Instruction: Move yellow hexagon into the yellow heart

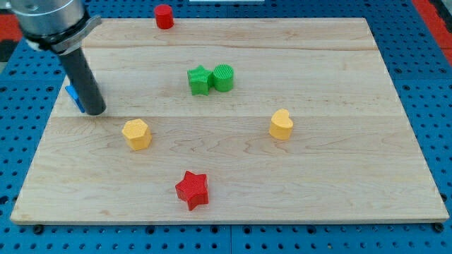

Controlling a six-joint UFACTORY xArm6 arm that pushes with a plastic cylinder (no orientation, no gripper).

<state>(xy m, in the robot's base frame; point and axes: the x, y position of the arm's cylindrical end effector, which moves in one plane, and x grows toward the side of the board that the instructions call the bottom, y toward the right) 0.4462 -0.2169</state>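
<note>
The arm carries no gripper; it ends in a straight dark rod, so nothing is held or pinched. My tip (95, 111) rests on the tabletop (318, 183) near the view's left edge, up and to the left of the yellow hexagon (136, 134), close to it but apart. A blue block (73, 97) sits directly behind the rod and is largely hidden; its shape cannot be made out, and contact with the rod cannot be confirmed.

The tabletop is a pale wooden board with visible grain and plank seams, laid on a blue perforated base. All blocks appear to be matte and solid-coloured.

The yellow hexagon lies left of centre. The yellow heart (281, 124) lies right of centre, well apart from it, at nearly the same height in the view. No block lies on the straight line between them.

A green star (200, 80) and a green cylinder (223, 77) touch each other above centre. A red star (192, 189) lies near the view's bottom. A red cylinder (164, 15) stands at the top edge
</note>
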